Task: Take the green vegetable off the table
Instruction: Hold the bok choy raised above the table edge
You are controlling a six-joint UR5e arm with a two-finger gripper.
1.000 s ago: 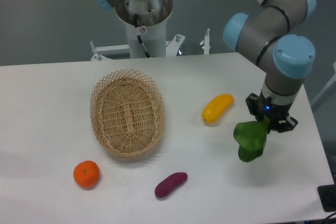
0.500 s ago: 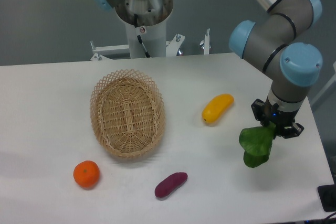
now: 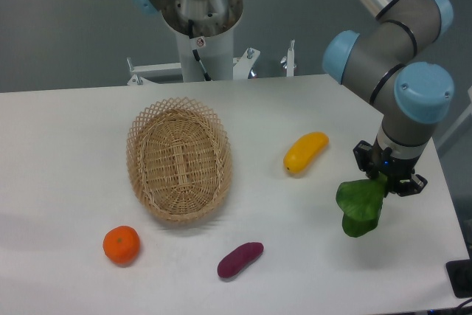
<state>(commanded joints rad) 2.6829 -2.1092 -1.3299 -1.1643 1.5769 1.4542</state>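
The black two-finger gripper (image 3: 385, 177) was grasping the leafy dark green vegetable (image 3: 361, 207), which hung below its jaws, right of the yellow elongated vegetable (image 3: 305, 151).

There is only one view, from a fixed camera set high beyond the near long edge of the white rectangular counter (image 3: 66, 138), looking down and across toward the far edge and the grey wall behind it. It stands far enough back to take in most of the counter; the left edge and the near right corner are cut off by the frame.
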